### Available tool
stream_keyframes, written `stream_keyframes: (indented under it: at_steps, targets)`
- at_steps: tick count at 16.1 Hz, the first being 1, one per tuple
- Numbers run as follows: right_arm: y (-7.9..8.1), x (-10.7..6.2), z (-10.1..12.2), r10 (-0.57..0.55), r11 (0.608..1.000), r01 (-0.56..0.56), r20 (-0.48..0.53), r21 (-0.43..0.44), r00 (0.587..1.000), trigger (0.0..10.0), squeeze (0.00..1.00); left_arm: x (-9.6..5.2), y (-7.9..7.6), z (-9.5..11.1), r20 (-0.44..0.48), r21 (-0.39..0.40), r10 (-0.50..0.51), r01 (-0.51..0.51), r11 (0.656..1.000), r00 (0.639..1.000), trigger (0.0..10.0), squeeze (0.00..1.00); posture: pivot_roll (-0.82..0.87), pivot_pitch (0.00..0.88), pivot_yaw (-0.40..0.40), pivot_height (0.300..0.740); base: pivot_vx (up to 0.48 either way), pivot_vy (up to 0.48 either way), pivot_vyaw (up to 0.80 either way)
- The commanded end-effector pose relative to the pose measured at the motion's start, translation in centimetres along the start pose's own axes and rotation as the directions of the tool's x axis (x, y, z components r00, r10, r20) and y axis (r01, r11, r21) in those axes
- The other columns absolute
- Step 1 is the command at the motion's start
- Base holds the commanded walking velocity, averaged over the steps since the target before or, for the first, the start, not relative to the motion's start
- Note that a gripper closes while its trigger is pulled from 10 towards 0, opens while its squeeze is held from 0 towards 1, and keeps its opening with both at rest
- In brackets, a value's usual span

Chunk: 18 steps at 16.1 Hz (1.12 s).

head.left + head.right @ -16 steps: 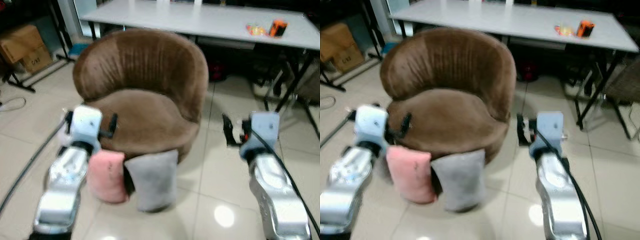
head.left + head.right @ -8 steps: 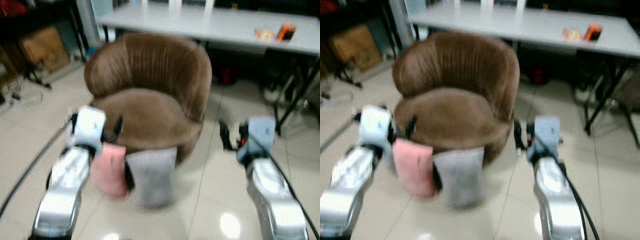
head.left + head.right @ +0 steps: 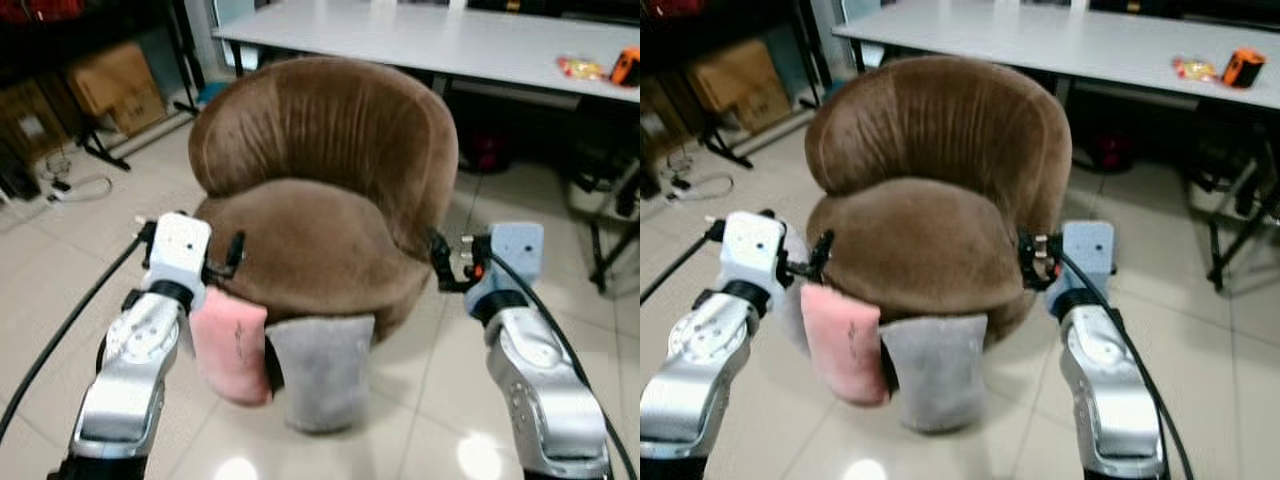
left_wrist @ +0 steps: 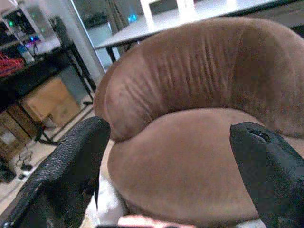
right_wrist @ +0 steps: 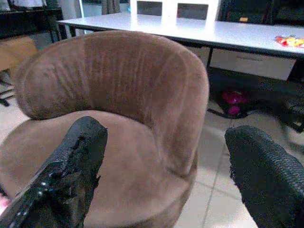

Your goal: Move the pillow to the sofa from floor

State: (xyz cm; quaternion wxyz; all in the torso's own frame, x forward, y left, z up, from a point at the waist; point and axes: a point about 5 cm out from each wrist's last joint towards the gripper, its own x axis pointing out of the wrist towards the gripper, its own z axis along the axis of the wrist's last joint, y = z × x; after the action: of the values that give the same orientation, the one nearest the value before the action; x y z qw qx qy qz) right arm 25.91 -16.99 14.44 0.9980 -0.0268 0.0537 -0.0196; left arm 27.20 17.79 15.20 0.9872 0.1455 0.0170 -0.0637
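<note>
Left pincer (image 3: 222, 262): fingers standing apart, hovering well above and short of the pink pillow (image 3: 232, 343).
Pink pillow: leaning upright on the floor against the sofa (image 3: 320, 215) front, at 7 o'clock of the seat.
Grey pillow (image 3: 322, 370): touching it at 6 o'clock.
Handling: probably light, soft, squashy; pinching the top edge looks best.
Right pincer (image 3: 440, 265): fingers spread, empty, at the sofa's 3 o'clock.
</note>
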Motion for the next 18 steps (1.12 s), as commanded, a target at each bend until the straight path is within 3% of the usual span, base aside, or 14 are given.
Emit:
stream_keyframes:
  at_steps: [1,7,11,14,18]
  targets:
    - [-0.35,0.24,0.01,-0.026,1.0,0.026,-0.003,0.005,1.0,10.0,0.0,-0.03,-0.01,0.17,0.005,0.009,0.001,-0.001,1.0,1.0,10.0,0.0,-0.07,0.0,0.038,0.74,0.375,0.0,0.0]
    - [-0.14,0.57,0.04,0.007,0.999,-0.007,-0.004,0.031,1.0,10.0,0.0,0.15,0.08,0.45,0.016,0.021,0.002,-0.002,1.0,1.0,10.0,0.0,-0.06,0.0,0.028,0.74,0.361,0.0,0.0]
    - [-0.03,0.68,-0.12,0.004,1.0,-0.003,-0.013,0.028,1.0,10.0,0.0,0.12,0.11,0.45,0.017,0.024,0.002,-0.002,1.0,1.0,10.0,0.0,-0.06,0.0,0.03,0.74,0.339,0.0,0.54]
    - [-0.41,0.69,-0.63,-0.005,1.0,0.006,-0.049,0.022,0.999,10.0,0.0,-0.03,0.04,0.27,0.006,0.003,-0.001,0.001,1.0,1.0,10.0,0.0,-0.06,0.0,0.031,0.74,0.0,0.0,0.0]
    - [-0.6,0.09,-0.54,0.017,0.998,-0.017,-0.012,0.052,1.0,10.0,0.0,-0.33,0.18,0.03,0.006,-0.011,0.002,-0.002,1.0,1.0,10.0,0.0,-0.06,0.0,0.025,0.7,0.0,0.0,0.0]
